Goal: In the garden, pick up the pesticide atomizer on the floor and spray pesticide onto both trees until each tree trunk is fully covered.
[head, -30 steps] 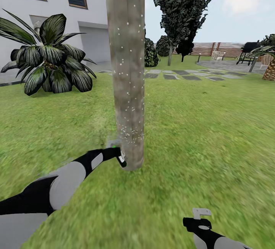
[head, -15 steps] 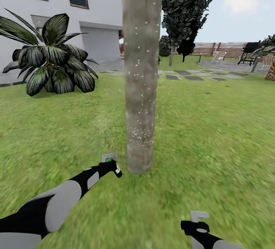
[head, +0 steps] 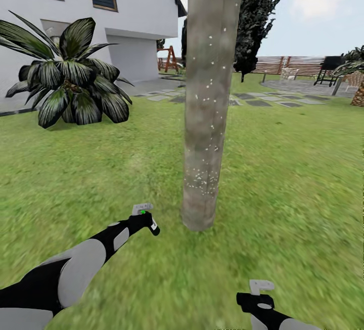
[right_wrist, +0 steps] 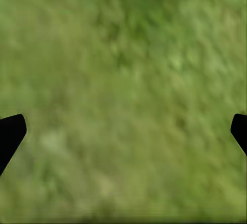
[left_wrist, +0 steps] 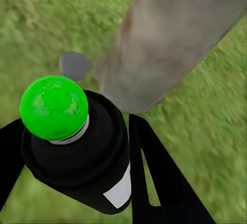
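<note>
1. Green lawn (head: pixel 283 168) all round, white house wall (head: pixel 136 11) behind on the left, brown slatted fence (head: pixel 283 64) far back on the right.
2. Small black spray bottle with a white label patch and a green round cap (left_wrist: pixel 77 141) sits clamped between the left gripper's (head: pixel 146 221) black fingers (left_wrist: pixel 159 183); jaws are closed onto its body. In the head view it is only a black stub with a green dot at the arm's tip.
3. Bottle is low, near the grass, just beside the base of the thick grey-brown mottled tree trunk (head: pixel 210 97), apart from it (no contact visible in either view).
4. Tiny white specks (head: pixel 202 175) dot the trunk, densest low down, thinner higher up. Trunk runs out of the top of the head view.
5. Right gripper (head: pixel 260 294) hangs low over bare grass, well apart from the trunk. Right wrist view shows its two black fingertips (right_wrist: pixel 10 134) at opposite edges, spread wide, nothing between them.
6. Big dark-green broad-leaved plant (head: pixel 71 82) stands by the house wall, well left of the trunk.
7. Grey stone paving slabs (head: pixel 283 101) lie in the grass behind the trunk; tall dark conifer (head: pixel 258 16) rises beyond them.
</note>
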Controlling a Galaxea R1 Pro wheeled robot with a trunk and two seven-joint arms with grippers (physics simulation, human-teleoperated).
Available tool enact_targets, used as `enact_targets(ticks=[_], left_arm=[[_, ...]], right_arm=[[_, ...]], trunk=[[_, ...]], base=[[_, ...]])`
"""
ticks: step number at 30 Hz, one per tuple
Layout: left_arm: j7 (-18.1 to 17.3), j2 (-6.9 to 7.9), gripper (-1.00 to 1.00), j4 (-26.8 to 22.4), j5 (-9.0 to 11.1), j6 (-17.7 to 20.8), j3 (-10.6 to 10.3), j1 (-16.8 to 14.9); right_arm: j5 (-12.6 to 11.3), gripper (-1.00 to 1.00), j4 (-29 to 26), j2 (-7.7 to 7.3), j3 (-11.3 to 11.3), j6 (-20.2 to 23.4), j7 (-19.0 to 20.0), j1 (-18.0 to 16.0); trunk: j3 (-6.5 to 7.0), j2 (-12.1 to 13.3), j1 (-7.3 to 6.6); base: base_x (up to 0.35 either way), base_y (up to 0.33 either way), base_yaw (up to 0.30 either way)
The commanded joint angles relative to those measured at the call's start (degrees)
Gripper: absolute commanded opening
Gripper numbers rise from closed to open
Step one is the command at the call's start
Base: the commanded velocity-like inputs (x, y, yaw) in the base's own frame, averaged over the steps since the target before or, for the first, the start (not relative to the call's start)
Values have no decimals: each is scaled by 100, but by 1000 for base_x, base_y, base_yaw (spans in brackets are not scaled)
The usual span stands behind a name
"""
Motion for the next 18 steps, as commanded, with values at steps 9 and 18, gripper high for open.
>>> enact_targets(ticks=[9, 18], left_arm=[[-23, -2, -100, 2, -44, -19, 47, -2], [-31, -10, -100, 2, -44, -19, 47, -2]], right_arm=[[57, 100, 27, 43, -48, -37, -38, -10], [57, 100, 27, 46, -48, -36, -38, -10]], trunk=[[-5, -2, -1], [-5, -2, -1]], base=[[0, 350, -273], [-16, 350, -299]])
